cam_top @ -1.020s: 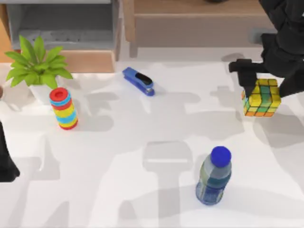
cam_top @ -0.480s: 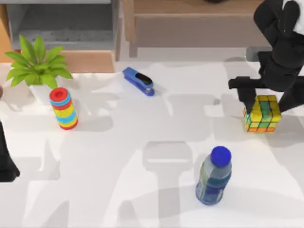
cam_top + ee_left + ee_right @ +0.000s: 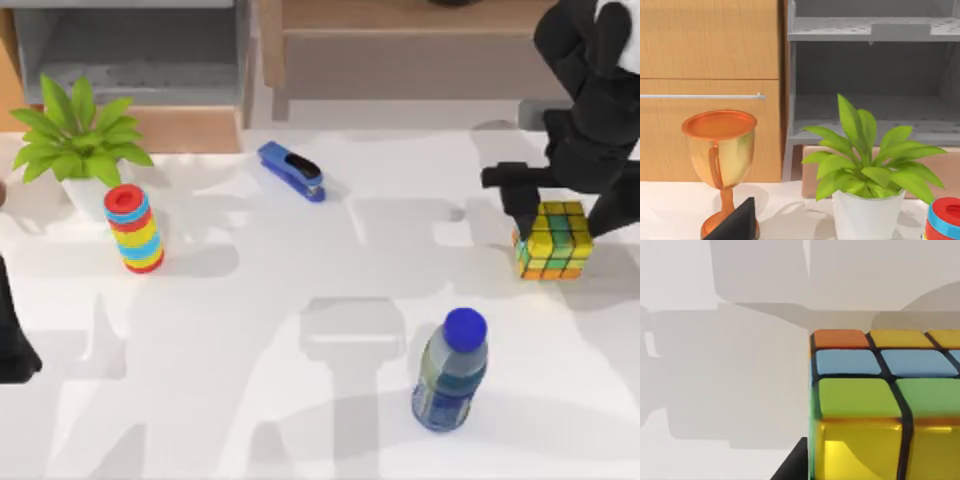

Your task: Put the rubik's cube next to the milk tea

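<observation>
- Rubik's cube (image 3: 553,240): sits at the right edge of the frame, up and right of the milk tea (image 3: 450,372) and well apart from it.
- Right gripper (image 3: 568,212): fingers straddle the cube, apparently clamping it.
- Keep your grip square; carry low toward the bottle, clear of its cap.
- Change: cube and gripper have shifted slightly lower in frame.
- Left arm (image 3: 12,340): parked lower left.

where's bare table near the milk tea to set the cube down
Bare table lies on both sides of the milk tea, widest to its left, up to the stapler and ring stack. The patch between the bottle and the rubik's cube is also bare. The right claw crowds the cube.
</observation>
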